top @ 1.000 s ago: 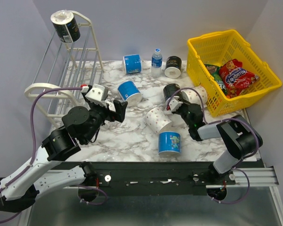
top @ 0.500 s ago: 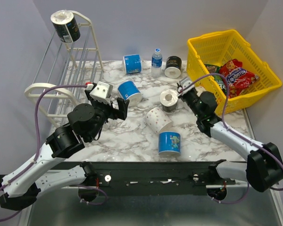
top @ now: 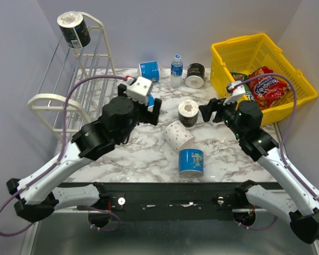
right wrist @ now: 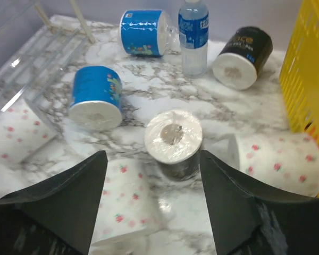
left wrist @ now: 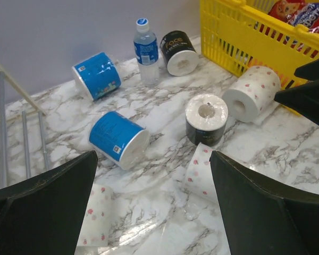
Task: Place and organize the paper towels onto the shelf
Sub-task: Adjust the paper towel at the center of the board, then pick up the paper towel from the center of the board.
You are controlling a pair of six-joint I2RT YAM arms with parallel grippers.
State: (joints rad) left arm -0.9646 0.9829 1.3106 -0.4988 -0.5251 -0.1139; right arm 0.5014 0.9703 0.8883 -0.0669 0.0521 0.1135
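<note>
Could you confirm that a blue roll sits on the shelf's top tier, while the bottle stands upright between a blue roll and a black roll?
Not quite: the top-tier roll on the shelf is black, not blue, as the top external view shows. The bottle does stand upright between a blue roll and a black roll.

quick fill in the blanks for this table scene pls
1. The roll on the shelf's top tier is wrapped in ____.
2. The bottle stands between a black roll and a ____ one.
3. The basket is coloured ____.

Missing words: black; blue; yellow.
</note>
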